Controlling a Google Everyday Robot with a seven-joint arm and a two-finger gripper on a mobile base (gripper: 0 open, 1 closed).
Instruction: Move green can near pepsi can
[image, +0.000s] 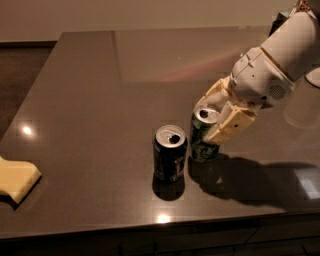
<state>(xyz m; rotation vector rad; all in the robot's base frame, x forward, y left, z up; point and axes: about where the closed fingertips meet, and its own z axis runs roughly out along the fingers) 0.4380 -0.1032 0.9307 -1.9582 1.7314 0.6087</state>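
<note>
The green can (201, 144) stands upright on the dark table (100, 100), just right of the pepsi can (169, 157), with a narrow gap between them. The pepsi can is dark blue with an open silver top and stands upright near the table's front. My gripper (214, 116) comes in from the upper right and is opening around the green can's upper part, one cream finger behind it and one finger (231, 127) in front to its right. The fingers hide part of the green can's right side.
A yellow sponge (16, 180) lies at the front left edge of the table. A pale round object (314, 76) sits at the far right edge behind my arm. The table's front edge runs just below the cans.
</note>
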